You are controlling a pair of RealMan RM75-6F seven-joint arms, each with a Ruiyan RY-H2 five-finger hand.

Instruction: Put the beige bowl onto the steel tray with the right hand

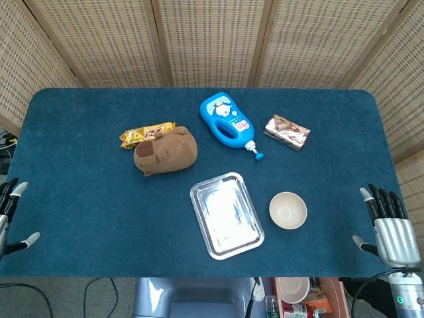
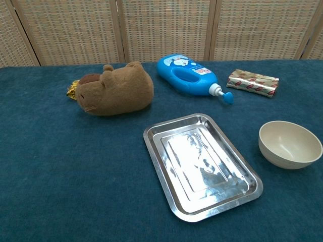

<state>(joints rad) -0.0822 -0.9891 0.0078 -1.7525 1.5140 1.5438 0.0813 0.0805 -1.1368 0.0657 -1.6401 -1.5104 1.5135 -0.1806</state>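
The beige bowl [image 1: 288, 210] [image 2: 289, 144] stands upright and empty on the blue table, just right of the steel tray [image 1: 226, 214] [image 2: 202, 164], which holds nothing. My right hand [image 1: 387, 225] hovers at the table's right front edge, well right of the bowl, fingers spread and holding nothing. At the left front edge my left hand [image 1: 12, 215] shows only partly, fingers apart and empty. Neither hand appears in the chest view.
A brown plush capybara [image 1: 165, 151] [image 2: 114, 89] lies behind the tray, with a gold snack packet [image 1: 142, 134] beside it. A blue bottle [image 1: 227, 121] [image 2: 190, 75] and a foil-wrapped packet [image 1: 287, 131] [image 2: 252, 82] lie at the back right.
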